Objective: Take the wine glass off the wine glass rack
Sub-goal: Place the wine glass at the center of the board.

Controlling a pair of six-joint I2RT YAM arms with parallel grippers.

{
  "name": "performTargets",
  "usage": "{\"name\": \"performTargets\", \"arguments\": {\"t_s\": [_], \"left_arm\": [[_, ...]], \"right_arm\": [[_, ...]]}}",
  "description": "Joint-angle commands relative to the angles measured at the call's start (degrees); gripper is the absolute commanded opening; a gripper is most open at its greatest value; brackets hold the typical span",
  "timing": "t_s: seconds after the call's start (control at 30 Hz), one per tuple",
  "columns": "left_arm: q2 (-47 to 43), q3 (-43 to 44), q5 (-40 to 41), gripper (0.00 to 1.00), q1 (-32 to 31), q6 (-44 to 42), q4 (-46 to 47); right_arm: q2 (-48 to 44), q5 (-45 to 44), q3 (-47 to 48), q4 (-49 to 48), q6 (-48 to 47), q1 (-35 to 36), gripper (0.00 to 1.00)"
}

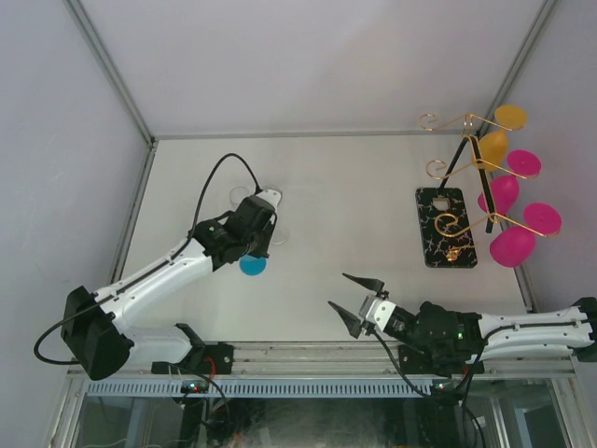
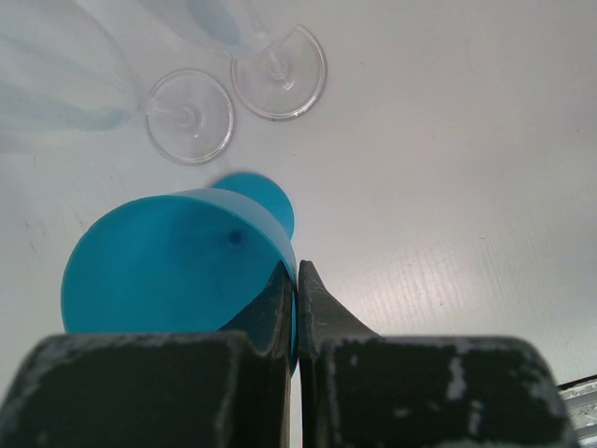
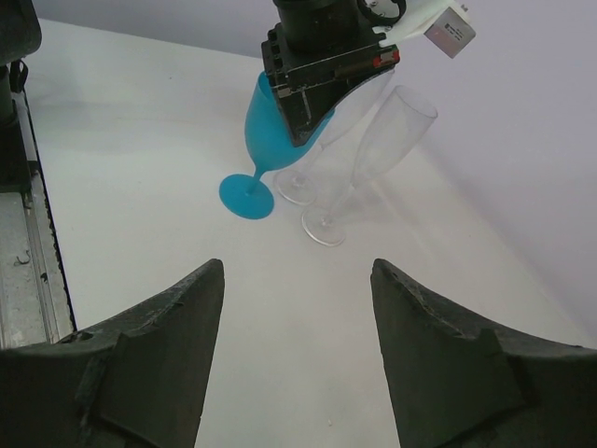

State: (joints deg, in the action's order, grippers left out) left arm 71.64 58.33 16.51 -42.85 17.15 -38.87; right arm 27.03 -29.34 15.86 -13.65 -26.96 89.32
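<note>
The gold wire wine glass rack (image 1: 464, 149) stands at the far right on its black marbled base (image 1: 445, 227). Several wine glasses hang from it, pink (image 1: 512, 247) and yellow (image 1: 492, 147). My left gripper (image 1: 256, 245) (image 2: 297, 271) is shut on the rim of a blue wine glass (image 2: 168, 266) (image 1: 253, 265) (image 3: 270, 131), one finger inside the bowl. The glass leans slightly, its foot on the table at centre left. My right gripper (image 1: 359, 299) (image 3: 298, 271) is open and empty near the front edge, left of the rack.
Two clear glasses (image 2: 191, 117) (image 2: 280, 70) (image 3: 373, 159) stand just beyond the blue glass. Grey walls close the table at the back and sides. A metal rail (image 1: 308, 353) runs along the front edge.
</note>
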Motion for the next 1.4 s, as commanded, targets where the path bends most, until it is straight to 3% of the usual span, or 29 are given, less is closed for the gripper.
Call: {"name": "performTargets", "arguments": {"t_s": [0.0, 0.43, 0.83, 1.0, 1.37], "left_arm": [[1.09, 1.87, -1.0, 0.02, 0.68, -0.45, -1.26], [1.69, 3.76, -1.69, 0.13, 2.48, 0.25, -4.28], [0.66, 4.9, -0.78, 0.13, 3.24, -0.27, -4.15], [0.61, 5.47, -0.75, 0.06, 3.39, -0.73, -3.85], [0.97, 5.84, -1.24, 0.06, 3.69, -0.9, -3.29]], "right_arm": [[-0.28, 0.67, -0.16, -0.35, 1.54, -0.47, 0.64], [0.87, 1.21, -0.05, -0.16, 2.37, -1.35, 0.65], [0.76, 1.22, 0.19, 0.82, 2.89, -1.52, 0.65], [0.83, 1.27, 0.3, 1.23, 3.05, -1.52, 0.65], [0.8, 1.38, 0.41, 2.0, 3.22, -1.52, 0.65]]}}
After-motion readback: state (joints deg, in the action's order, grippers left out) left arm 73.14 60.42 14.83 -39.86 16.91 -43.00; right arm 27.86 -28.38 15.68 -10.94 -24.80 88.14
